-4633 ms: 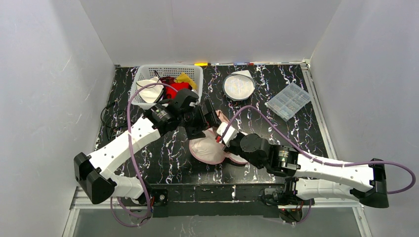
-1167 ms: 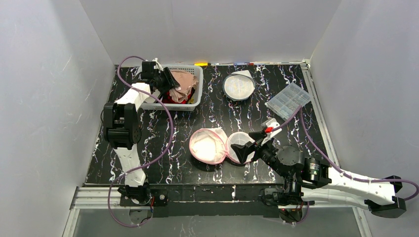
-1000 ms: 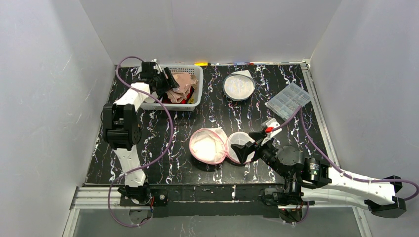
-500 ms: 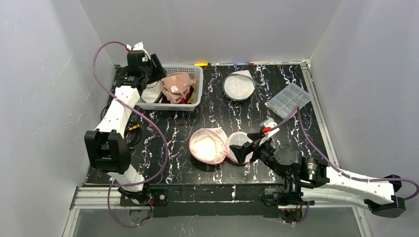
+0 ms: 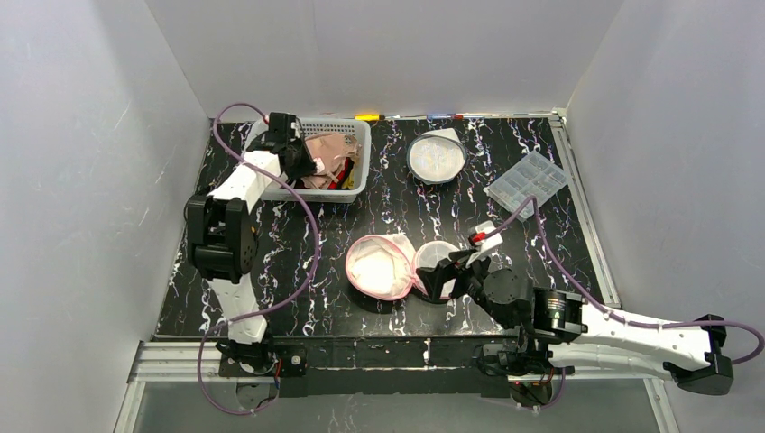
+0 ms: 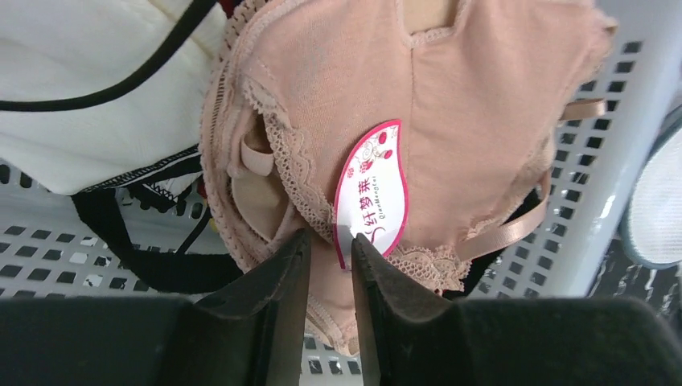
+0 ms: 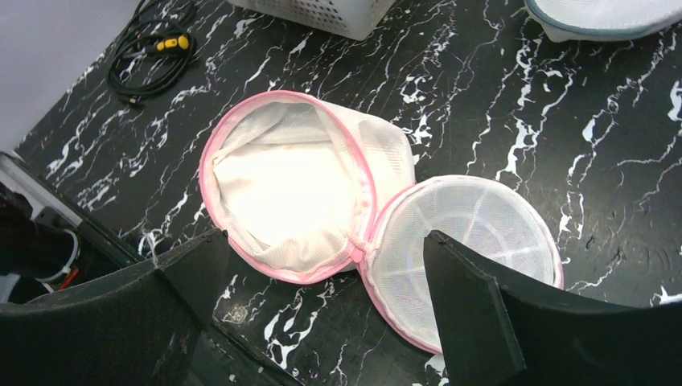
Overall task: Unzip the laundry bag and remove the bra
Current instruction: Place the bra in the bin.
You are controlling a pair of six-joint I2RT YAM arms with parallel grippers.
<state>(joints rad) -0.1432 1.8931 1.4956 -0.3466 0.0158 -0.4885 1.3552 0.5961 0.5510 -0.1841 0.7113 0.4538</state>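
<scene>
In the top view the left gripper (image 5: 305,168) is easy to make out, because its dark fingers stand out against the pale bra in the white basket (image 5: 364,164). Its own camera shows more. The two fingers (image 6: 273,314) stand close together with only a thin gap, and lace of the bra (image 6: 474,121) shows in this gap. If they really pinch the cloth, I cannot tell. The bra is cut off by the upper edge of this picture and is partly folded, so its cups are not clear.

The left arm reaches to the back-left corner of the worktop (image 5: 397,212), with its wrist bent down over the basket. The right arm lies low along the near edge. The right gripper (image 5: 439,275) is spread wide and holds nothing. It hovers at the right side of the laundry bag (image 5: 377,266) and hides a part of its lid (image 5: 436,253).

The bra lies in the right half of the basket (on top of white, black and red garments). In the wrist view its long axis runs from top to bottom, and its pink-edged tag (image 6: 371,189) points down at the fingers. The laundry bag lies unzipped in the middle of the worktop, its two round halves side by side from left to right.
</scene>
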